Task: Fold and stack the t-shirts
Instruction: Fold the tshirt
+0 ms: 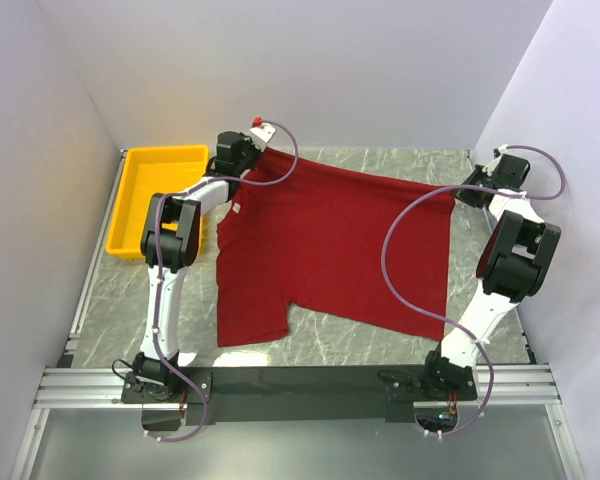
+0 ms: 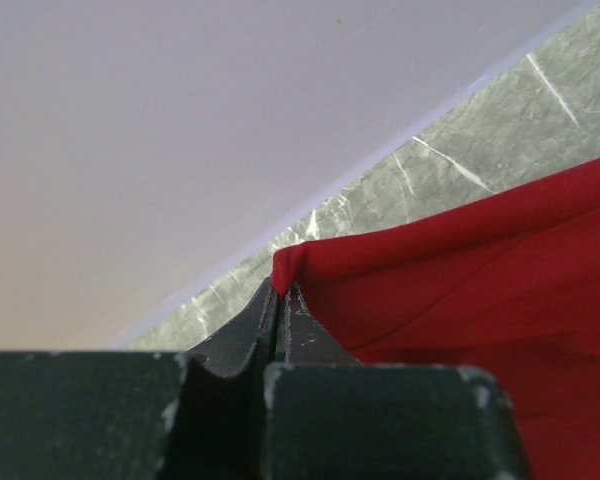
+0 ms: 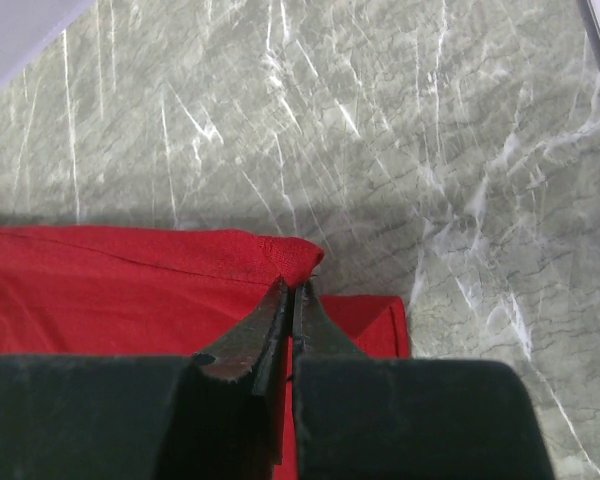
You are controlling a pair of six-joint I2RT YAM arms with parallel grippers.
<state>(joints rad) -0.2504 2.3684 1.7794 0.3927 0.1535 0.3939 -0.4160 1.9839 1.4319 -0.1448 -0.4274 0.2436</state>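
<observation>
A dark red t-shirt is stretched across the middle of the marble table, its far edge lifted and pulled taut between my two grippers. My left gripper is shut on the far left corner; in the left wrist view the jaws pinch a fold of the t-shirt. My right gripper is shut on the far right corner, and the right wrist view shows its tips clamped on the hem of the t-shirt. A sleeve lies at the near left. A small white label shows by the left edge.
A yellow plastic tray stands at the back left, close to the left arm. White walls enclose the table on the left, back and right. The right arm's purple cable loops over the shirt's right half.
</observation>
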